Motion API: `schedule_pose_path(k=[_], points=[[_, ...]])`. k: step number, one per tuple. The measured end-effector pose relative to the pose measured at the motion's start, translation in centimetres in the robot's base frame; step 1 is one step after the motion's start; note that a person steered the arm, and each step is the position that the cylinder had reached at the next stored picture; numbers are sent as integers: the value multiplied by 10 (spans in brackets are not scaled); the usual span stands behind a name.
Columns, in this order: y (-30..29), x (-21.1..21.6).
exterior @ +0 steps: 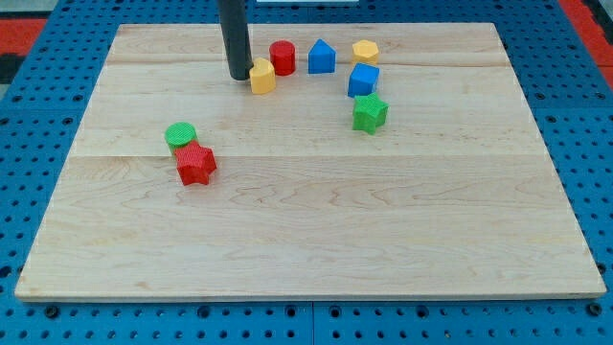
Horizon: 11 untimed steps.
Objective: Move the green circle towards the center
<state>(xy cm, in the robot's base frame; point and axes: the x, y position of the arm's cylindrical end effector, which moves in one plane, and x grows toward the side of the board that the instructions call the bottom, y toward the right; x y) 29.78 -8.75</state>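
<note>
The green circle lies at the board's left, touching a red star just below and to its right. My tip stands near the view's top, well above and to the right of the green circle, right beside the left side of a yellow block. The rod rises out of the view's top edge.
Along the view's top stand a red cylinder, a blue house-shaped block and a yellow hexagon. A blue block sits above a green star. The wooden board lies on blue pegboard.
</note>
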Motion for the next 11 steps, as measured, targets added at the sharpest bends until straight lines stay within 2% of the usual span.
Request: schedule_pose_path(k=[4, 5, 7, 9, 11], points=[[16, 14], [-4, 14], [-80, 21], [-96, 93], [-94, 124]])
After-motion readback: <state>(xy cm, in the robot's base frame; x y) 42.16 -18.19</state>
